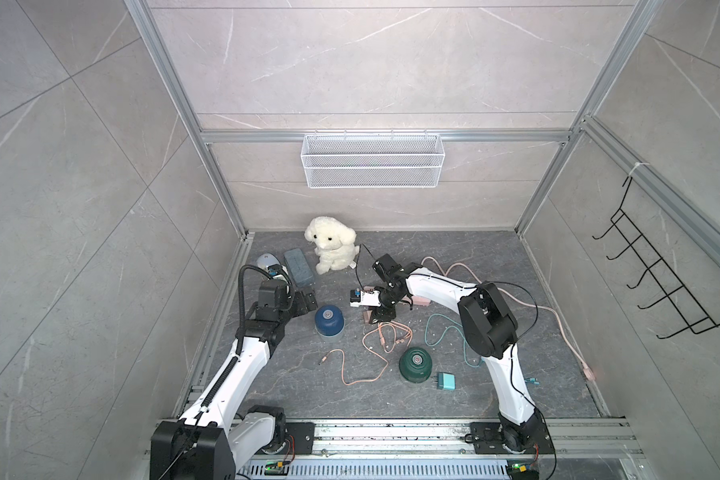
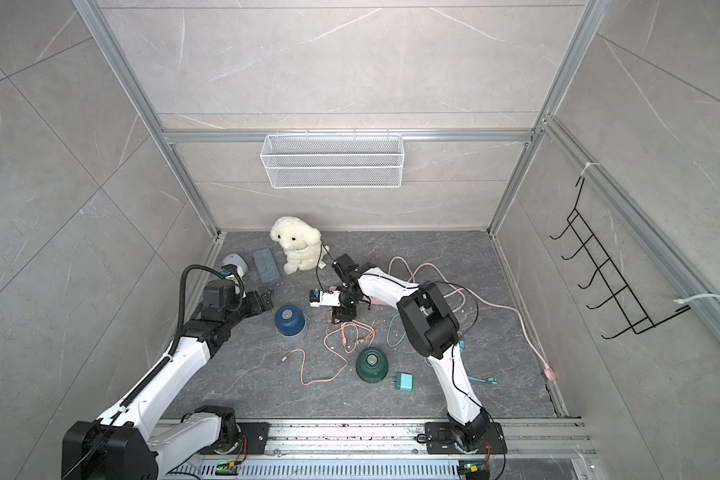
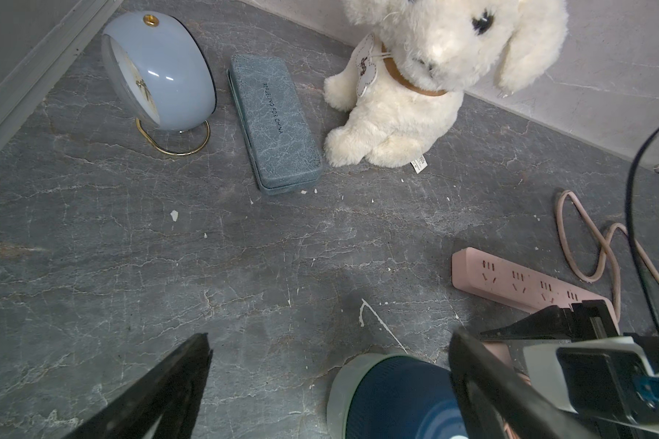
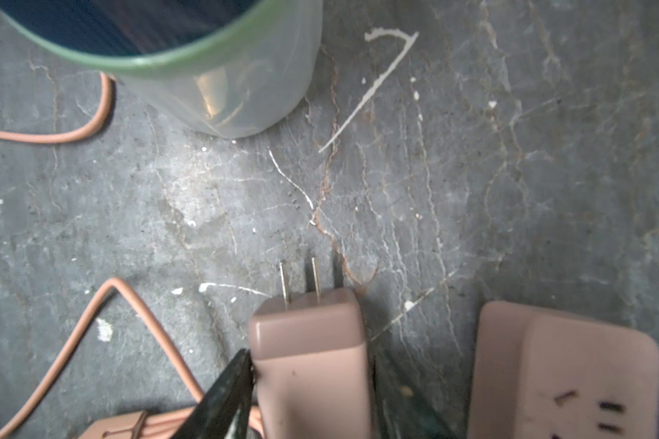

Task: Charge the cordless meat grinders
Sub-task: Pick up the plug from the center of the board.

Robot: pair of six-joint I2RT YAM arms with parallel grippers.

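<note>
Nearest the robot's base, a dark green dome-shaped cordless meat grinder stands on the dark grey stone-patterned tabletop, a small teal plug adapter just beside it. Farther in, a salmon-orange charging cable lies in loose loops, then a navy blue dome-shaped cordless meat grinder; no lead is seen plugged into either grinder. The left gripper is held just beside the navy grinder, its fingers spread wide and empty. Level with it, the right gripper is set low over a pale pink plastic plug adapter lying flat, its two metal prongs pointing away from the fingertips. One dark finger is seen against one flank, the other close by the opposite flank; whether the adapter is firmly clamped cannot be told. A pale pink power strip lies just beside it.

The pickup of the adapter is judged to be the step in hand. The squeeze is best taken squarely across the flat flanks, behind the prongs, so that they are left clear for the strip's slots. The strip may need to be braced as the prongs are pressed in.
</note>
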